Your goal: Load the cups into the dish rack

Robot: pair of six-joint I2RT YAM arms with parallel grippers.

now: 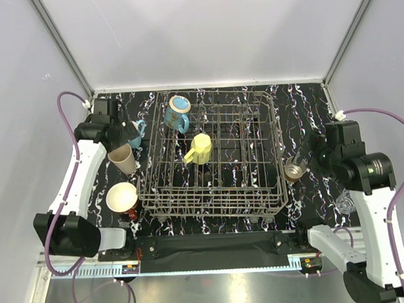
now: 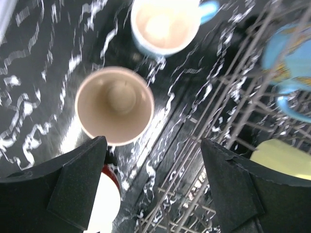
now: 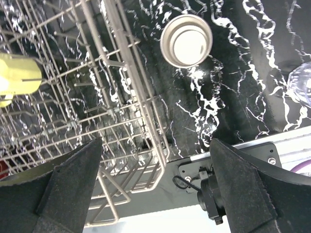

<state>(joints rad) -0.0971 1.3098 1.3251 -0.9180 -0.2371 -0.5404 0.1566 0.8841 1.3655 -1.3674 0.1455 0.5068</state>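
Claws come first in both wrist views: my left claw (image 2: 153,143) is spread wide and holds nothing, and my right claw (image 3: 155,143) is spread just as wide, also with nothing in it. Nearest my bases in the top view, the red mug (image 1: 122,198) sits mouth up on the table (image 1: 300,107), off the near left corner of the dish rack (image 1: 210,191). My left wrist camera catches only a sliver of it, mostly hidden behind that claw. On the near right the clear glass (image 1: 344,202) sits beside my right forearm, while the right wrist view gives it as a mere blur at the frame edge. Further out, the steel tumbler (image 3: 186,40) stands upright just outside the rack's right wall, ahead of my right claw; only that wrist view looks straight down its mouth. On the left, the cream mug (image 2: 115,104) stands upright just outside the rack's left wall, below my left claw. Beyond it is the light blue mug (image 2: 165,26), which the top view half hides behind my wrist. Inside the rack, the yellow-green mug (image 1: 199,149) rests among the tines near the middle, and the patterned blue mug (image 1: 177,112) sits at the far left corner; the top view alone shows both whole.
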